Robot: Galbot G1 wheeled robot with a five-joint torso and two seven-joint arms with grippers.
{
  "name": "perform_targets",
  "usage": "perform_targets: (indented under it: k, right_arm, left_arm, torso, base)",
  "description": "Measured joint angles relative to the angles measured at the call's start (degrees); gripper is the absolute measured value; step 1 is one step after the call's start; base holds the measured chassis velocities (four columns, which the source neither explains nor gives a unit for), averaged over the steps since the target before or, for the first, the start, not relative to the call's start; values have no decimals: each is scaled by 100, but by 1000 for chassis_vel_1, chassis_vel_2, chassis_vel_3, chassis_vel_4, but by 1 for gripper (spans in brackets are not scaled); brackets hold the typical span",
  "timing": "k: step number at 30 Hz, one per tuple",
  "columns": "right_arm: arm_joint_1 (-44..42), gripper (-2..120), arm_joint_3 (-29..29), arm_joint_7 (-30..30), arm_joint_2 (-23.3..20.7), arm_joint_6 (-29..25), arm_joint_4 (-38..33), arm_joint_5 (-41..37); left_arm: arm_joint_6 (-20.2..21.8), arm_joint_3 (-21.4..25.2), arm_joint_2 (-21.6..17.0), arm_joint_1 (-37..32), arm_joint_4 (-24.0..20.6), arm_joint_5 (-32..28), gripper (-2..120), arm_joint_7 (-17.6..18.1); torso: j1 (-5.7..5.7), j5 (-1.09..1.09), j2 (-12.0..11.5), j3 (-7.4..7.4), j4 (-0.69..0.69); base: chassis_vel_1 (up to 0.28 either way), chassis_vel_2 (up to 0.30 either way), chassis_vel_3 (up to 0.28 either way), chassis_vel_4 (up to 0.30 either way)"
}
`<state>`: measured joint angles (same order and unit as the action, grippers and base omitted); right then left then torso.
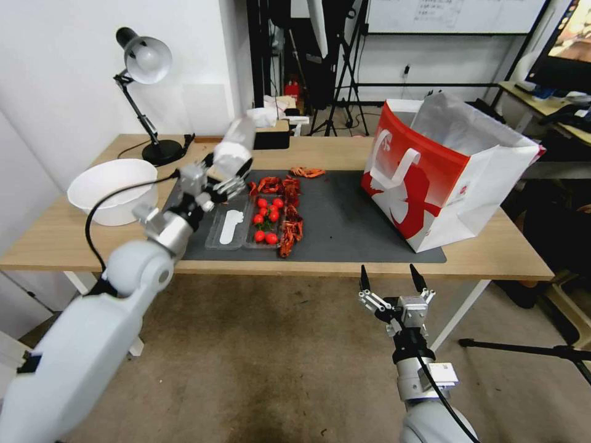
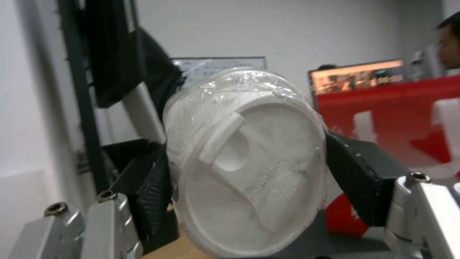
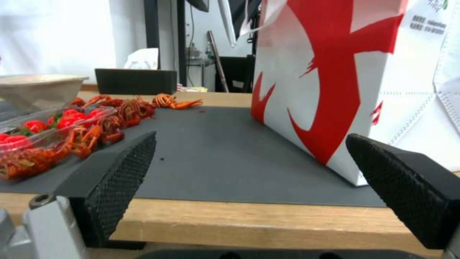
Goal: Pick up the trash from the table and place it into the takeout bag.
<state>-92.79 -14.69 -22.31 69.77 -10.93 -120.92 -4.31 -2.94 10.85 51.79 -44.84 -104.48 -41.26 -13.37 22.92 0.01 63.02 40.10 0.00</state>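
The left gripper holds the clear white-lidded cup clamped between its jaws, lifted above the dark mat's left end, well left of the takeout bag. The right gripper hangs off the worktop's front edge, below the bag, jaws spread wide and empty.
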Motion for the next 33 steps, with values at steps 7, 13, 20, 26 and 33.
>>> perform_targets:
  k: [7, 13, 20, 26, 33]
  right_arm:
    - [-26, 98, -61, 0, 57, 0, -5, 29]
    - [-27, 98, -94, 0, 71, 0, -5, 35]
    - [-24, 98, -131, 0, 91, 0, 3, 37]
    - [-22, 98, -147, -1, 123, 0, 19, 45]
    - [-20, 98, -162, -1, 182, 0, 24, 79]
  left_arm:
    - [-122, -992, 91, 944, 340, -694, 71, -318]
    - [-210, -1670, 310, 1622, 611, -1024, 71, -401]
    - [-230, -2361, 757, 2471, 1086, -1237, 71, -420]
    - [-231, -2847, 1114, 3040, 1464, -1356, 71, -421]
    - [-321, -3540, 1813, 3926, 2139, -1464, 71, -427]
  torso:
    - [0, -1, 0, 0, 1]
    - [0, 0, 0, 1, -1]
    - [0, 0, 0, 1, 0]
    - [0, 0, 0, 1, 1]
    - [0, 2, 1, 0, -2]
  base:
    - [0, 0, 0, 0]
    - [0, 0, 0, 0]
    - [0, 0, 0, 0]
    - [0, 0, 0, 0]
    - [0, 0, 0, 0]
